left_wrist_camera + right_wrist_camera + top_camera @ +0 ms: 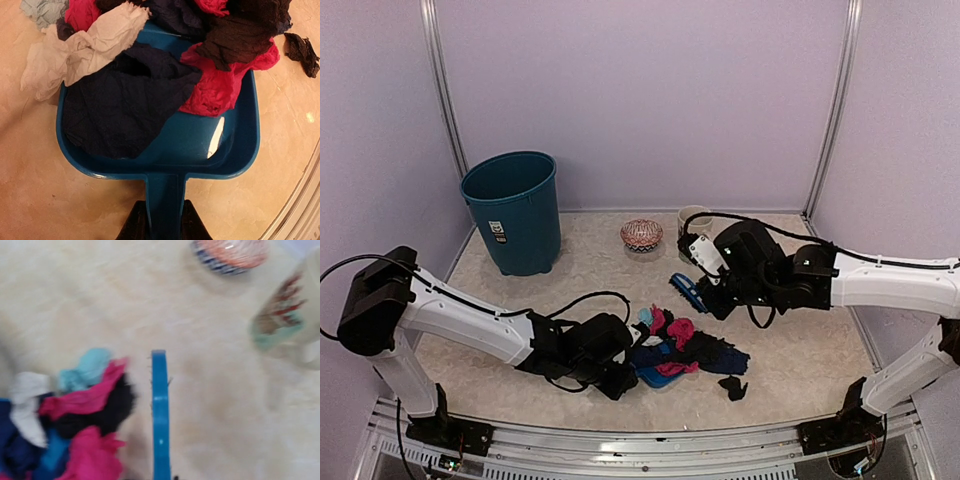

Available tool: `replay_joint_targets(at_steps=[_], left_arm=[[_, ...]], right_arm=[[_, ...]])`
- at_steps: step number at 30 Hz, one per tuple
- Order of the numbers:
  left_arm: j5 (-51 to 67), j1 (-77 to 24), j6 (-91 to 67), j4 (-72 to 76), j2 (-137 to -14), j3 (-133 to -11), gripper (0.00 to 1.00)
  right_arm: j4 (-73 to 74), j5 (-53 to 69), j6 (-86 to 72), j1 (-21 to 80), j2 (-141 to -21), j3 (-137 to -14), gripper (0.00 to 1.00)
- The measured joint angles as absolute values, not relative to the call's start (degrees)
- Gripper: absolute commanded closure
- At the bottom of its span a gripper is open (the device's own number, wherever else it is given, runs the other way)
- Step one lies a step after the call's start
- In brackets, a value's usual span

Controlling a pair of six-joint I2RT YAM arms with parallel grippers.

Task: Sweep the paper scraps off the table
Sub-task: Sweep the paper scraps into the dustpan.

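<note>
The paper scraps [692,345] are heaped in and around the dustpan [190,150], at the near middle of the table [800,340]. They are judged light, soft and easily scattered, so better pushed than pinched. The left gripper [164,222] is clamped on the dustpan handle, and the right gripper [706,294] on the brush [686,290].

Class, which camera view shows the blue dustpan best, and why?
The left wrist view: the dustpan fills the frame, its handle clamped by the left gripper, paper scraps heaped in it. The top external view shows only a blue sliver under the pile. The right wrist view is blurred; only parts of the dustpan are visible.
</note>
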State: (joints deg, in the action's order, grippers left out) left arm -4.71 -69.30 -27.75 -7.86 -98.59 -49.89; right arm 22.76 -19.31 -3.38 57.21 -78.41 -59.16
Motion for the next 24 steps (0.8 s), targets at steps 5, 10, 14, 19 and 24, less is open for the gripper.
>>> replay_joint_targets(at_steps=[5,10,14,19,24], left_arm=[[-4.93,-68.97,-29.87,-8.54,-96.71,-48.31,1.00],[-5.26,-68.93,-32.84,-10.92,-93.21,-45.78,1.00],[-5.54,-68.93,-34.65,-12.23,-91.61,-44.60,1.00],[-6.09,-68.95,-36.05,-12.93,-91.22,-44.36,1.00],[-6.26,-68.90,-36.12,-13.10,-91.42,-44.49,1.00]], right_arm=[[19.33,-22.76,0.95,55.53,-82.41,-61.06,1.00],[14.52,-22.68,7.20,53.67,-90.37,-64.03,1.00],[12.58,-19.44,11.68,53.23,-96.86,-68.12,1.00],[12.25,-13.87,14.63,53.25,-101.08,-70.78,1.00],[13.54,-9.91,15.09,54.26,-101.01,-70.54,1.00]])
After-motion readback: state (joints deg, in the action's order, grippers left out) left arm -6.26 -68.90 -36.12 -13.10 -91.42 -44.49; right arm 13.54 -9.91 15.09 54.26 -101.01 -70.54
